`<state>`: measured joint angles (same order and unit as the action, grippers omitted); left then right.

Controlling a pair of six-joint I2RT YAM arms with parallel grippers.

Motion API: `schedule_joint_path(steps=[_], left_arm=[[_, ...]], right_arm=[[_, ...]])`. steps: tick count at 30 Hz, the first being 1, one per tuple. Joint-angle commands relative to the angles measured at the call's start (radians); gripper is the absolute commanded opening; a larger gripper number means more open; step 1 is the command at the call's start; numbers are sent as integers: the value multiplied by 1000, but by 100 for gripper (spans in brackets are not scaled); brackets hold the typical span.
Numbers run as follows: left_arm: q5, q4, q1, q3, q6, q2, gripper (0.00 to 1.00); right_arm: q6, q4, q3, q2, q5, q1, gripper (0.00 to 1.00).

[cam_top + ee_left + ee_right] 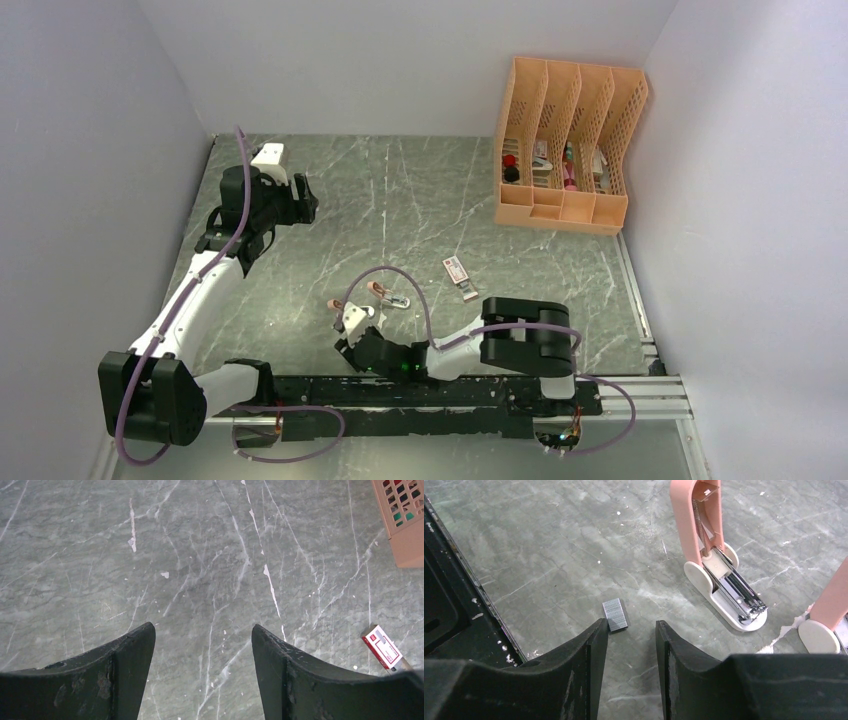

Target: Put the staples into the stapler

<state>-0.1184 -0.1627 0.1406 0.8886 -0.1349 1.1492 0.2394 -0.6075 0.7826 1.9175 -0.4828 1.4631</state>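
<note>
1. On the table (549, 545), just beside one fingertip of the right gripper (631, 645), a short staple strip (615, 615) is being shown lying flat. The jaws are being held only narrowly apart, with nothing between them.
2. The strip is being presented off-centre to the jaws, so a descending finger is being risked landing on it and pushing it aside or snapping it.
3. A thin strip flat on a hard surface is being judged hard to pinch, and a slip is being invited.
4. The open stapler (724, 587), its channel exposed, is being crowded by a second stapler (829, 615), so either is being risked a knock.
5. The left gripper (202, 650) is being held wide open and empty, well apart from the staplers and the staple box (382, 646), so no bracing is being given.
</note>
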Motion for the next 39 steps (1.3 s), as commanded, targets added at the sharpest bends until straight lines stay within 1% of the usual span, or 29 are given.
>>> schedule_joint_path(steps=[1, 8, 9, 12, 16, 25, 32, 37, 39], left_arm=[[-14, 3, 5, 1, 9, 0, 75], [-15, 5, 5, 1, 8, 3, 75], [-16, 5, 5, 1, 9, 3, 75], [-16, 4, 5, 2, 9, 3, 75], [-14, 3, 5, 1, 11, 1, 75], [-9, 3, 5, 0, 12, 2, 75], [-9, 1, 5, 2, 14, 6, 75], [-6, -2, 5, 3, 14, 8, 75], [-3, -2, 5, 3, 15, 7, 75]], right_arm=[[-19, 233, -72, 57, 3, -16, 42], [-13, 218, -83, 56, 9, -26, 40], [-19, 211, -88, 54, 15, -28, 41], [-63, 155, -112, 47, 83, -28, 49], [-113, 86, -144, 46, 160, -35, 50], [-175, 7, -175, 62, 296, -66, 46], [-202, -10, -175, 80, 354, -72, 45], [-206, -24, -180, 97, 367, -84, 45], [-208, -30, -183, 97, 381, -94, 44]])
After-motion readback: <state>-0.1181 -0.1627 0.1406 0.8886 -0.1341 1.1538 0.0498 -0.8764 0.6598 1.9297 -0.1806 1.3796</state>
